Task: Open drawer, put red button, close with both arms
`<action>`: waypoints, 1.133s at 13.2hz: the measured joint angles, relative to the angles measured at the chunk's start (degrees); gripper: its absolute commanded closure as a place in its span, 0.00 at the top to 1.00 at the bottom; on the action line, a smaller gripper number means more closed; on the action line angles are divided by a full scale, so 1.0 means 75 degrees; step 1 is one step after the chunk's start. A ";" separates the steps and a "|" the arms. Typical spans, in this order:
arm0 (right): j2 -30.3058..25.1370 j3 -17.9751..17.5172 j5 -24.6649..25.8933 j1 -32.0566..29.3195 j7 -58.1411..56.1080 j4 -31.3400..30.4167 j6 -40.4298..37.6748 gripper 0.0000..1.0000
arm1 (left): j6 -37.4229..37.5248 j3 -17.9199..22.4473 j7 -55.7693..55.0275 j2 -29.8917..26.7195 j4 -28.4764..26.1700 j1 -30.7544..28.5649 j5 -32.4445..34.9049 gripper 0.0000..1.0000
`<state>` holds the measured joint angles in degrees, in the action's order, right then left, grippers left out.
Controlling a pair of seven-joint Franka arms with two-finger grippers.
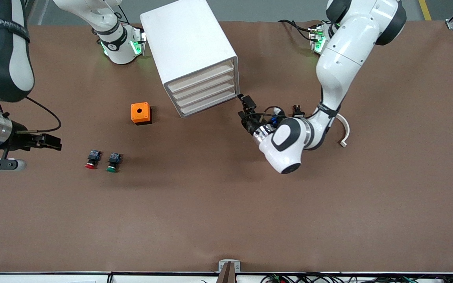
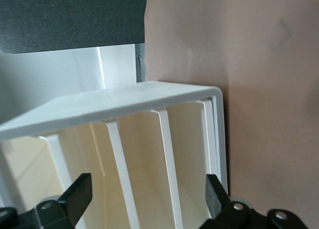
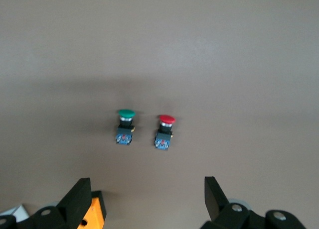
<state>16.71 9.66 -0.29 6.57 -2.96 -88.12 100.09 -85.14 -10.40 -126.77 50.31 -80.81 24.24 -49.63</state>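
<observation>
The wide, shallow white plastic drawer [image 1: 207, 103] sits pushed in, lowest of four alike in the white box-shaped cabinet [image 1: 187, 37]; all four fronts are flush and nothing of their contents shows. The cabinet stands near the robots' bases, its drawer fronts angled toward the front camera and the left arm's end of the table.

Right at the corner of those fronts is the left gripper [image 1: 243, 106], low at the bottom drawers, jaws spread wide with nothing between them; in the left wrist view its black fingers [image 2: 75, 194] straddle the cabinet's front.

The small red button [image 1: 92, 159] with its round mushroom cap and black blocky body lies on its side on the brown table [image 1: 226, 216], toward the right arm's end, cap pointing at the front camera, long axis running from the bases toward that camera. Just beside it lies one matching green-capped button [image 1: 113, 162], pointing the same way. One orange cube with a hole [image 1: 140, 113] rests farther from the front camera, between the buttons and the cabinet.

The right gripper [image 1: 51, 140] hovers near the red button, at the table's right-arm end, jaws parted and empty.
</observation>
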 measured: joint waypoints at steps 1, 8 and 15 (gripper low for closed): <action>0.0177 0.0004 0.0000 -0.0036 0.0000 -0.0001 0.0163 1.00 | -0.0244 0.0005 -0.0114 0.0005 0.0063 0.0197 -0.0185 0.93; 0.1066 0.0030 -0.0408 -0.0784 -0.1244 -0.0003 0.0938 1.00 | -0.0473 -0.0006 -0.0265 0.0043 0.0220 0.0828 -0.0759 0.76; 0.1243 -0.0011 -0.0540 -0.0793 -0.1308 -0.0323 0.1380 1.00 | -0.0488 0.0012 -0.0413 0.0197 0.0222 0.1424 -0.0787 0.38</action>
<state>26.03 9.58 -4.34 0.63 -12.77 -90.54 110.44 -88.80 -10.31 -129.86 51.78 -79.15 34.92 -55.54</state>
